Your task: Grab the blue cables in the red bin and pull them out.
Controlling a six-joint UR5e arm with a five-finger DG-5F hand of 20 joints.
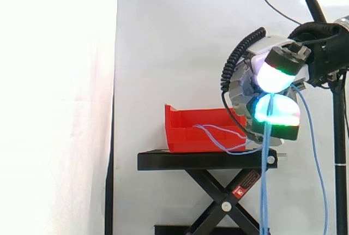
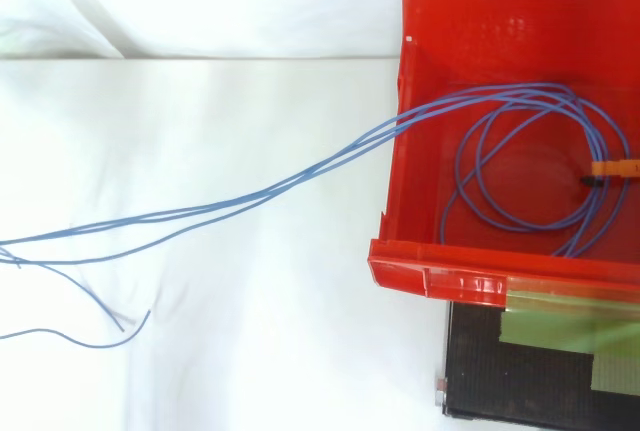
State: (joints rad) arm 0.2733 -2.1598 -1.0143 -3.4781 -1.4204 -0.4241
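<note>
The red bin (image 1: 185, 131) stands on the black stand (image 1: 202, 160). Blue cables (image 2: 520, 151) lie coiled inside the bin (image 2: 480, 276), and several strands (image 2: 300, 179) run out over its wall and away across the white cloth. In the side view the hand (image 1: 256, 82) hovers to the right of the bin, a little above its rim. Its glowing pads (image 1: 281, 71) are curled together on the blue cables (image 1: 265, 153). From the hand, strands lead back into the bin and others hang down past the stand.
An orange tie (image 2: 612, 166) binds the coil near the bin's far side. Green tape (image 2: 560, 326) lies on the stand top (image 2: 500, 381) beside the bin. A dark tripod pole (image 1: 339, 137) stands behind the hand, before the white curtain.
</note>
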